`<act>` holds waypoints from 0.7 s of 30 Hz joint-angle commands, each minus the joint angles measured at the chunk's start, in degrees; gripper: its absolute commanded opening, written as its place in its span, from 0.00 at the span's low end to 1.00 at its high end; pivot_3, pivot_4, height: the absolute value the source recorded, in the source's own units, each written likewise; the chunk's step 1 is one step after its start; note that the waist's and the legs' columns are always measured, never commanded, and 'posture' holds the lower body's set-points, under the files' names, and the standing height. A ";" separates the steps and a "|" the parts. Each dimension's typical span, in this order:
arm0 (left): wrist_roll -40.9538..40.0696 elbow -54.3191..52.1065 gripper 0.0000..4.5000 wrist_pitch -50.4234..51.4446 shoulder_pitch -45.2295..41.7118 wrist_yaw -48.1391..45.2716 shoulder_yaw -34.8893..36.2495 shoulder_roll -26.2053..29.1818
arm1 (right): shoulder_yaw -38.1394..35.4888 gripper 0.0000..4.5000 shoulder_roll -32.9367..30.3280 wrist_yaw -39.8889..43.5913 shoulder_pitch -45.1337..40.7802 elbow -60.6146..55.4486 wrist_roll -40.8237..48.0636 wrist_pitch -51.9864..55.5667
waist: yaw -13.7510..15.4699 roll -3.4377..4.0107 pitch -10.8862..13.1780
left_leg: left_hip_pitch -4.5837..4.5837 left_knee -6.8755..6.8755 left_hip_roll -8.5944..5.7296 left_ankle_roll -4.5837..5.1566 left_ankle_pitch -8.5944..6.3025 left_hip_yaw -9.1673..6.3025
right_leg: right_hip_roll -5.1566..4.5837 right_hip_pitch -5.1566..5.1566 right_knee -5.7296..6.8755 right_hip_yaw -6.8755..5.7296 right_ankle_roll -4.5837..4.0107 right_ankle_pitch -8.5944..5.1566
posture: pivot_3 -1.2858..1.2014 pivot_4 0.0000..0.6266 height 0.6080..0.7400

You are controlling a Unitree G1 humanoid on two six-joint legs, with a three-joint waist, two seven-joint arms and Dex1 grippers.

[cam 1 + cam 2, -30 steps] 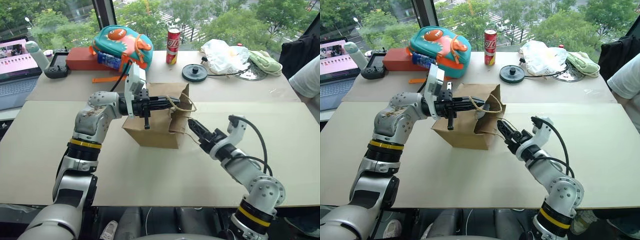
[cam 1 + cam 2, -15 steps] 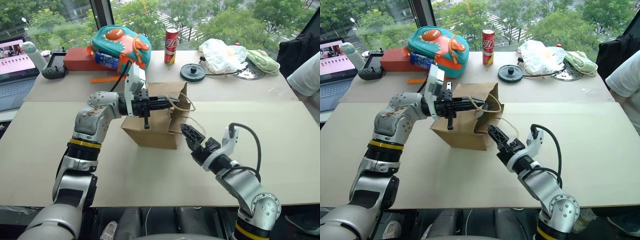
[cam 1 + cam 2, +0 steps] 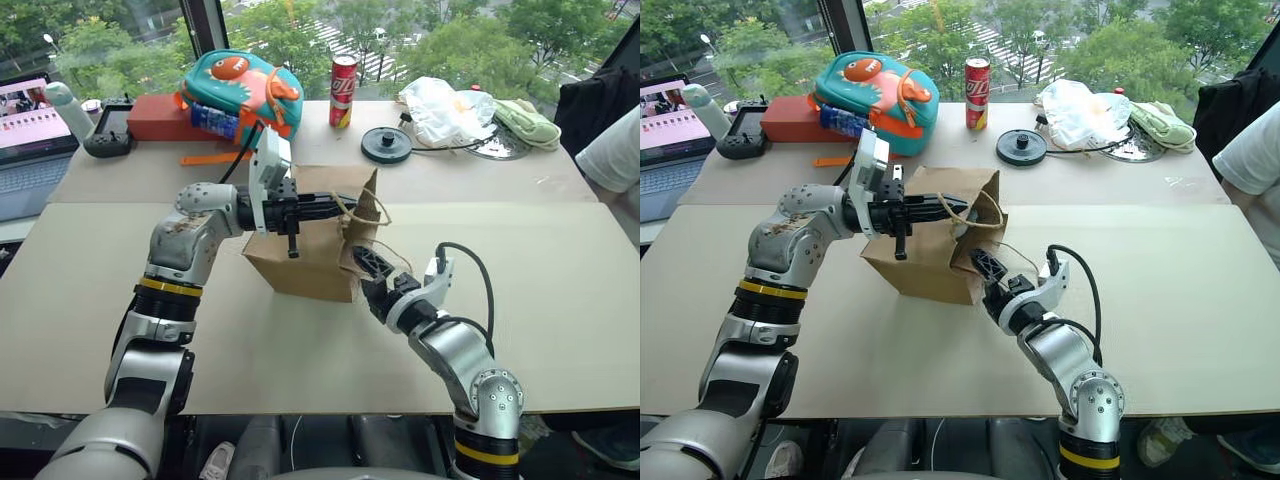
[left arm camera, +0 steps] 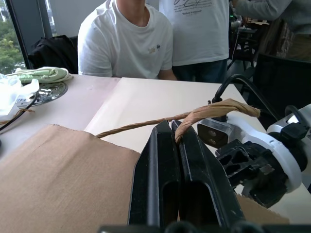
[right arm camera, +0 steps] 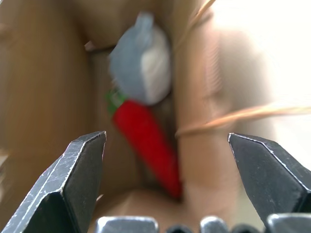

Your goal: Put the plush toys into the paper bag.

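Inside paper bag (image 3: 300, 262) | grey-blue plush (image 5: 138, 60), red chili plush (image 5: 148, 133)

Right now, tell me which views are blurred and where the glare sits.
Right wrist view: red chili and grey toy inside the bag are soft and smeared; the right hand's fingers are sharp. Left wrist view: crisp. Eye views: bright daylight from the window, no strong glare on the table.
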 commanded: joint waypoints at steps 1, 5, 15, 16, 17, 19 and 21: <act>-0.19 -1.05 0.00 -0.56 -1.45 0.01 0.77 0.32 | -1.42 0.99 -0.17 2.19 -1.00 1.04 -2.20 -2.18 | 0.01 0.00 0.00 | 0.00 0.00 0.00 0.00 0.00 0.00 | 0.00 0.00 0.00 0.00 0.00 0.00 | 0.52 0.24 0.99; -0.10 -0.81 0.00 -0.67 -1.65 0.01 0.77 0.30 | -2.02 0.99 -0.02 2.97 -0.75 1.42 -3.24 -2.86 | 0.01 0.00 0.00 | 0.00 0.00 0.00 0.00 0.00 0.00 | 0.00 0.00 0.01 0.00 0.00 0.00 | 0.52 0.24 0.99; 0.19 -0.24 0.00 -1.02 -1.94 0.00 0.70 0.26 | -1.49 0.45 0.46 3.10 -1.55 -1.18 -4.46 -3.18 | 0.02 0.00 0.00 | 0.01 0.00 0.00 0.00 0.00 0.00 | 0.00 -0.01 0.03 0.00 -0.01 0.00 | 0.52 0.24 0.99; 0.19 -0.23 0.00 -1.03 -1.95 0.01 0.70 0.25 | -1.46 0.37 0.47 3.16 -1.58 -1.22 -4.78 -3.14 | 0.02 0.00 0.00 | 0.01 0.00 0.01 0.00 0.00 0.00 | 0.01 0.00 0.03 0.00 -0.01 0.00 | 0.52 0.24 0.99; 0.19 -0.18 0.00 -1.05 -1.98 0.03 0.71 0.22 | -1.45 0.30 0.49 3.17 -1.58 -1.19 -5.10 -3.13 | 0.02 0.00 0.00 | 0.01 0.00 0.01 0.00 0.00 -0.01 | 0.00 0.00 0.03 0.00 -0.01 0.00 | 0.52 0.24 0.99; 0.21 -0.10 0.00 -1.11 -2.01 0.04 0.71 0.19 | -1.38 0.16 0.44 3.22 -1.51 -1.01 -6.08 -3.13 | 0.02 0.00 0.00 | 0.01 0.00 0.01 0.00 0.00 0.00 | 0.00 0.00 0.03 0.00 -0.01 0.00 | 0.52 0.24 0.99; 0.21 -0.11 0.00 -1.14 -2.01 0.08 0.70 0.16 | -1.26 0.01 0.34 3.52 -1.58 -0.97 -6.88 -3.05 | 0.02 0.00 0.00 | 0.01 0.00 0.00 0.00 0.00 0.00 | 0.01 0.00 0.03 0.00 -0.01 0.00 | 0.52 0.24 0.99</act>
